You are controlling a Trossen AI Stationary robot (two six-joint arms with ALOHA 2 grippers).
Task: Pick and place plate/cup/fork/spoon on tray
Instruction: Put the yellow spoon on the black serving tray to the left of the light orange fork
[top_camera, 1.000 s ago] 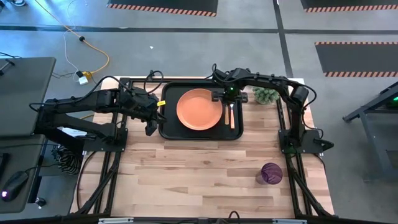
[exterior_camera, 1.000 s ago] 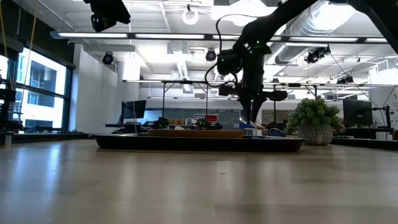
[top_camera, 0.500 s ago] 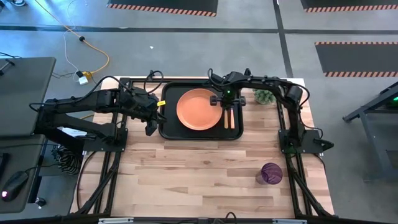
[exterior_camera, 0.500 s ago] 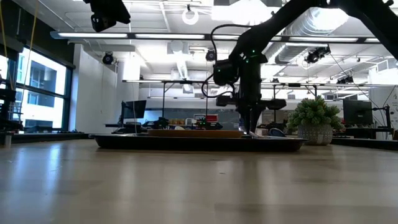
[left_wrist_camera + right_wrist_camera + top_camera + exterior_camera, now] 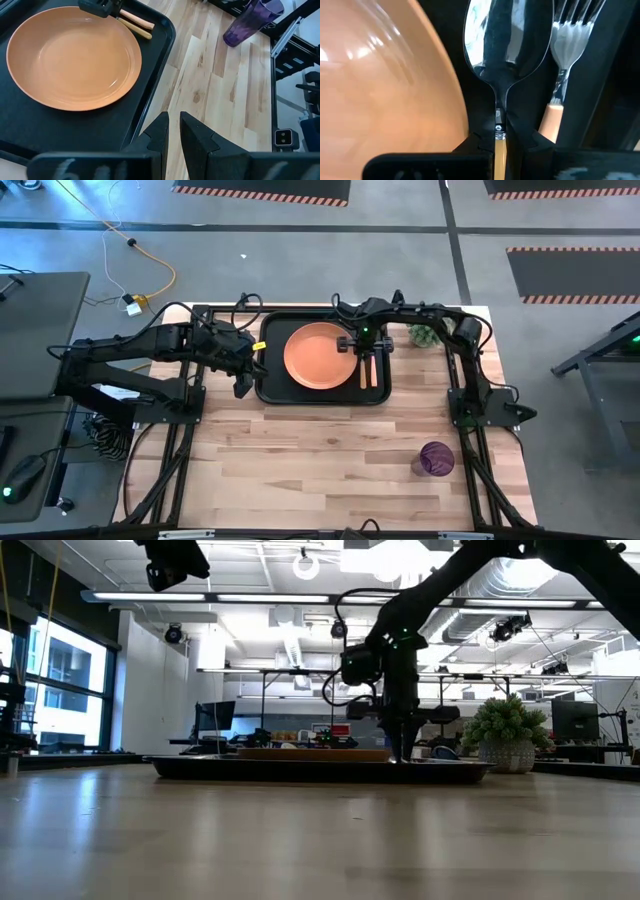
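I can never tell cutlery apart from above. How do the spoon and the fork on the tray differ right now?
The spoon ends in a shiny oval bowl; the fork ends in tines. The spoon lies nearer the orange plate, the fork on its far side. The right gripper is shut on the spoon's neck; nothing holds the fork. Both have light orange-tan handles, lie side by side and point the same way.

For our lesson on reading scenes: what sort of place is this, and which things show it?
Probably a robotics lab or workshop: hazard-striped floor mats, exposed ceiling ducts, and a wooden table fitted with robot arms.
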